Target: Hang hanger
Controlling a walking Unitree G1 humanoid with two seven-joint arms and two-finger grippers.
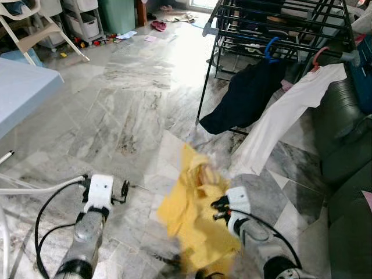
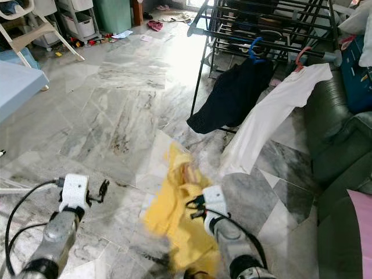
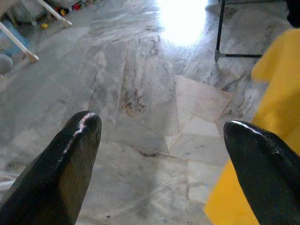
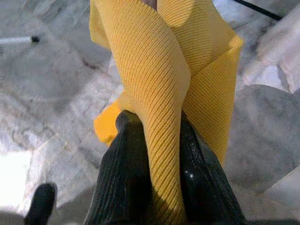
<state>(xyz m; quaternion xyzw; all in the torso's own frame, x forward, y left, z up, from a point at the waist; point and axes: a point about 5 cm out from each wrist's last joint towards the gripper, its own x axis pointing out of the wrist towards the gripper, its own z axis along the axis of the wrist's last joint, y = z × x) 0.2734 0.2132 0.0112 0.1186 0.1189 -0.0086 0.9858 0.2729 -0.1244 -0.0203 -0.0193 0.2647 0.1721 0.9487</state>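
Note:
My right gripper (image 4: 152, 123) is shut on a yellow ribbed garment (image 1: 195, 215), whose folds hang low over the marble floor. A small pinkish piece (image 1: 204, 172) shows at the garment's top; I cannot tell whether it is a hanger. My left gripper (image 1: 124, 190) is held out to the garment's left, open and holding nothing, its fingers (image 3: 70, 154) wide apart. Ahead to the right stands a black drying rack (image 1: 279, 23). On it hang a dark garment (image 1: 247, 96) on a blue hanger (image 1: 271, 47) and a white garment (image 1: 285, 116) on a red hanger (image 1: 318, 56).
A dark green sofa (image 1: 343, 145) runs along the right side. A light blue table (image 1: 23, 87) juts in from the left, with a white chair (image 1: 35, 32) and storage drawers (image 1: 84, 20) behind it. Small items litter the far floor. Open marble floor (image 1: 133, 110) lies ahead.

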